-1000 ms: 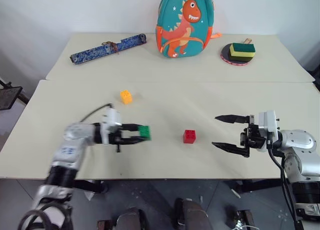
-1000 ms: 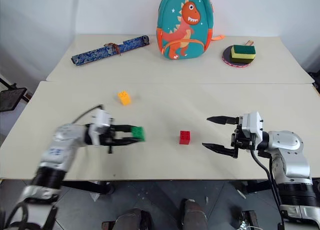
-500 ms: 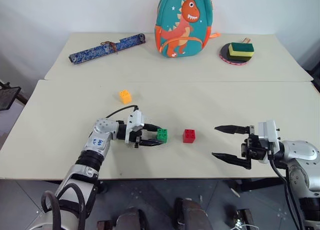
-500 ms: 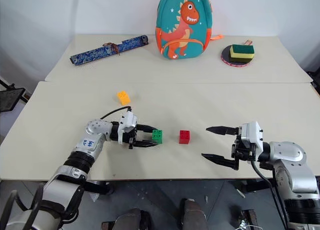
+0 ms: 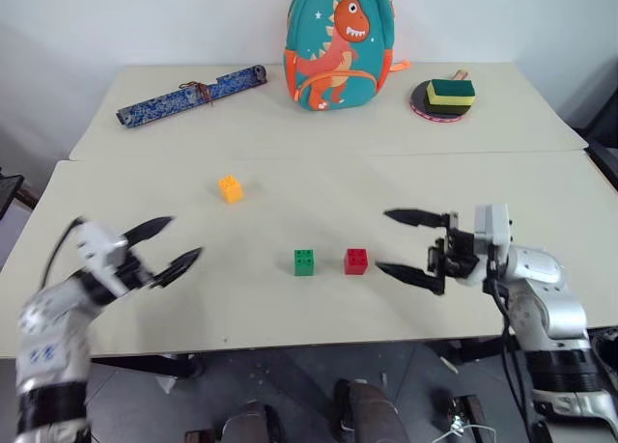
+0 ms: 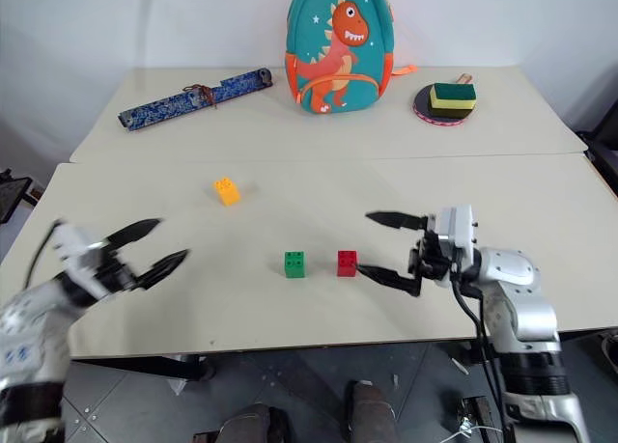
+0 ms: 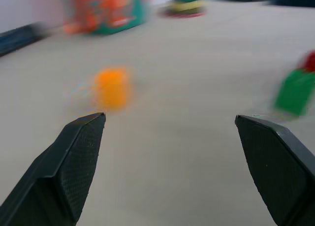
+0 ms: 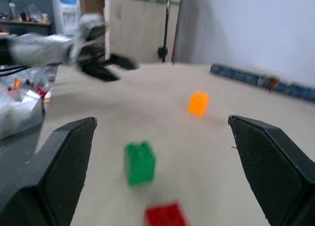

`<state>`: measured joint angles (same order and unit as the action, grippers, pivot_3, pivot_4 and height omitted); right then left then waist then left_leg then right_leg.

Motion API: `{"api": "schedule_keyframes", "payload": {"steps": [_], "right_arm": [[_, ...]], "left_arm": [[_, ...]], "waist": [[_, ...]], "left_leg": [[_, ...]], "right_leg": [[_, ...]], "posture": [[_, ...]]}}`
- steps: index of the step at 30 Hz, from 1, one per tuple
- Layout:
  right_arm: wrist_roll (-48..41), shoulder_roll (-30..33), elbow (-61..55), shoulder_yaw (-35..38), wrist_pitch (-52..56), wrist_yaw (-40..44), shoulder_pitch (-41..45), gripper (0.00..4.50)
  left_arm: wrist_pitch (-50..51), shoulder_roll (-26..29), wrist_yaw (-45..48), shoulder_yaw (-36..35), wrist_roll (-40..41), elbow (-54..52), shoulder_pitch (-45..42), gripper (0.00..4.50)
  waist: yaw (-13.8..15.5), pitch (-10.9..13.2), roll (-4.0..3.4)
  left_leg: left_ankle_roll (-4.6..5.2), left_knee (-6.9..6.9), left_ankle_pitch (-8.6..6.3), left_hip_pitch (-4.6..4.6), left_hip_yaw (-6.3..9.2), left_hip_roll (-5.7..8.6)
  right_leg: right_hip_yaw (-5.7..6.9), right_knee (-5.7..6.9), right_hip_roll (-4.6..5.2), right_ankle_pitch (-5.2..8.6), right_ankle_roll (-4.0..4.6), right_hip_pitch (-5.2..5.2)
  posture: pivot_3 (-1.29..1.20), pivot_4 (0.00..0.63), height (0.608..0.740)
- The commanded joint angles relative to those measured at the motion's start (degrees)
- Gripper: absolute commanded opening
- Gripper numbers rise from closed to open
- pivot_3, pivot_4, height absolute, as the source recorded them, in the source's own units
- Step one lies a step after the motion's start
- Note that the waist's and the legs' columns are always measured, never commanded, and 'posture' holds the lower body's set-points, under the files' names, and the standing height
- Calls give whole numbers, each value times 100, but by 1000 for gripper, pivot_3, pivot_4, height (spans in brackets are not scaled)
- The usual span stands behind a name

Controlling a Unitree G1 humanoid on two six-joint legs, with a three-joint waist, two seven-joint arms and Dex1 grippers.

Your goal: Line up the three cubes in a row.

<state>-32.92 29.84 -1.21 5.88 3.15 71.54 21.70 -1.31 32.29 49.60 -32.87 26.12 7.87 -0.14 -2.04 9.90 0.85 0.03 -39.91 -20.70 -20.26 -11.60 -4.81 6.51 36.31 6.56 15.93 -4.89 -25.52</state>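
Note:
The green cube [image 5: 304, 262] and the red cube [image 5: 356, 261] sit side by side near the middle of the front table, a small gap between them. Farther back and to the left lies the yellow-orange cube [image 5: 230, 188], apart from the other two. My left gripper [image 5: 175, 244] hangs open and empty at the left of the table, well away from the green cube. My right gripper [image 5: 393, 241] is open too, its fingertips just right of the red cube and pointing toward it. Both wrist views show all three cubes beyond open jaws.
On the rear table stand a teal dinosaur backpack [image 5: 334, 43], a blue patterned roll [image 5: 190, 94] at the left, and a yellow-and-green sponge [image 5: 451, 92] on a round dark dish [image 5: 425, 107] at the right. A seam [image 5: 319, 157] separates the two tables.
The left gripper set the green cube down beside the red one, opened, and swung back to the left. The right gripper edged left toward the red cube. The camera shifted a little.

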Motion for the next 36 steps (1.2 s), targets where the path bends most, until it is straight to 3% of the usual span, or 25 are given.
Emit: {"api": "schedule_keyframes", "payload": {"steps": [1,5,10,15,24,32,36], "right_arm": [[40,31,56,106,-172,-54,45,4500],[174,187,144,115,-319,47,50,4500],[169,294,230,206,-336,56,34,4500],[129,371,-27,239,-246,-14,-190,4500],[17,471,-981,423,83,-536,-874,4500],[-37,543,-1608,607,288,-960,-1393,4500],[-45,565,-1717,640,312,-1080,-1480,4500]], "left_arm": [[-62,-124,-410,-555,239,-277,552,4485],[259,-252,-615,-373,373,-786,846,4485],[505,-32,-445,304,228,-271,-218,4485],[212,231,250,1589,-627,2016,-2681,4485],[-1012,-70,34,2502,-1827,5668,-5365,4485],[-1271,-360,-220,2626,-2268,6543,-5915,4485],[-1291,-309,-121,2581,-2316,6576,-5923,3675]], "waist": [[70,-2,3],[186,-2,4],[206,-5,7],[193,-8,7],[39,-4,14],[36,-2,18],[45,-1,20]], "left_leg": [[3,-1,-2,0,0,1],[18,-5,-10,-6,-6,10],[15,-10,-8,-8,-6,10],[0,-9,0,-14,-42,8],[-9,31,-4,-18,-61,3],[-8,31,-4,-21,-58,3],[-8,25,-4,-23,-58,4]], "right_leg": [[0,-3,3,0,0,1],[-1,-19,12,0,0,4],[3,-21,5,-3,4,7],[24,-12,-5,-5,5,6],[48,-32,-20,-9,-2,0],[47,-37,-21,-11,-7,0],[45,-37,-20,-11,-7,1]], "posture": [[0,150,740],[0,150,740],[0,150,740],[0,150,740],[0,150,740],[0,150,740],[0,150,740]]}}
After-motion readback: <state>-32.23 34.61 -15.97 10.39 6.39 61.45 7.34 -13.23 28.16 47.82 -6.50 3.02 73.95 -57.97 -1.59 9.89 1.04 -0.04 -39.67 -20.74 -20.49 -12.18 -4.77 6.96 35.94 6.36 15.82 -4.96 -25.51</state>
